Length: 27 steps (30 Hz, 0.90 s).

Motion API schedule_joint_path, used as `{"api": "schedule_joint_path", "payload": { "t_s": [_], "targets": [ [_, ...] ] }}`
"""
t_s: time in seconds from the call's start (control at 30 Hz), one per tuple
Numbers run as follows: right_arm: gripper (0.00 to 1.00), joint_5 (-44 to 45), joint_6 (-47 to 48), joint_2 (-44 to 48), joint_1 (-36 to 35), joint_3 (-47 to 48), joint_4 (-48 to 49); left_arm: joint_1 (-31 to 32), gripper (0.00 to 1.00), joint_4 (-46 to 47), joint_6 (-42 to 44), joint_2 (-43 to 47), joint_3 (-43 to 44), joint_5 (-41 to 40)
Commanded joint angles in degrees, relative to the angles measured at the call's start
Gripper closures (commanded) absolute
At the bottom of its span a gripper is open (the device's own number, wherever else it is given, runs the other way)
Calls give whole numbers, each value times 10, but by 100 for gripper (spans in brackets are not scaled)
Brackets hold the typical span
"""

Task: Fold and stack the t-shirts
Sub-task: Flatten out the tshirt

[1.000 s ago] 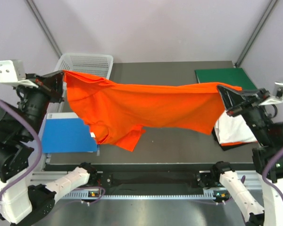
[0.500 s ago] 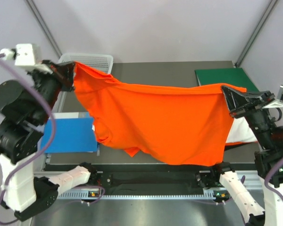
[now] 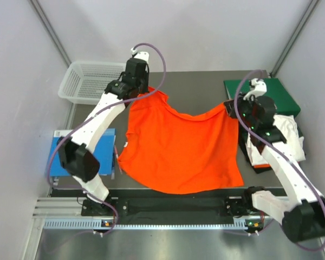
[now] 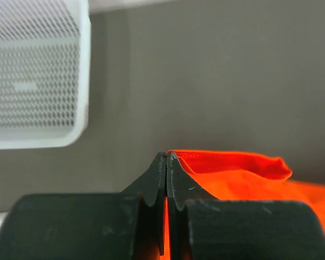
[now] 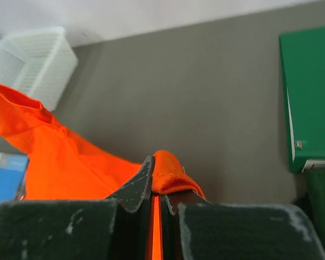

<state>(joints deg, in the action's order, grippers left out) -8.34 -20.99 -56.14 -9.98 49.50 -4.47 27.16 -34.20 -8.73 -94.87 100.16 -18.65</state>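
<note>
Jaws on both arms are pressed together, each pair pinching a far corner of the orange t-shirt (image 3: 181,146): the left jaws nip a thin folded edge, the right jaws a small rounded bunch of cloth. A second ago the arms stood wide apart at the near side of the desk (image 3: 206,81) with the shirt stretched in the air between them like a banner; half a second ago it was swinging forward and downward. Now both arms reach out over the far half of the desk, the two pairs of jaws have come closer to one another, and the shirt hangs spread in the air over the desk on the near side of them, its hem toward the arm bases. Between the jaws the top edge sags in a shallow curve, probably the neckline, though the wrist views show too little of it to be sure. The white basket (image 3: 89,81) sits beyond and to the left of the left jaws, the green binder (image 3: 276,89) just right of the right jaws, and a white t-shirt (image 3: 290,135) lies nearer than that. For the task this looks like the laying-out step still under way: the cloth is in the air and has yet to be laid down flat, and no fold or stacking of this shirt has begun.
</note>
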Motion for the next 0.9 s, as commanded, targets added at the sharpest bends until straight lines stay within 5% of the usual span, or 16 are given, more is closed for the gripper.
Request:
{"api": "schedule_joint_path", "payload": {
  "t_s": [0.0,0.47,0.63,0.87],
  "targets": [
    [100,33,2,-104,4,6,118,-58,100,77,-37,-50,0,24],
    [100,-9,-50,-404,33,173,184,-122,100,44,-30,-239,193,56],
    [100,-35,-43,-383,36,178,191,-124,100,28,-26,-233,210,57],
    [100,-10,18,-197,19,199,115,-121,100,35,-23,-60,180,54]
  ]
}}
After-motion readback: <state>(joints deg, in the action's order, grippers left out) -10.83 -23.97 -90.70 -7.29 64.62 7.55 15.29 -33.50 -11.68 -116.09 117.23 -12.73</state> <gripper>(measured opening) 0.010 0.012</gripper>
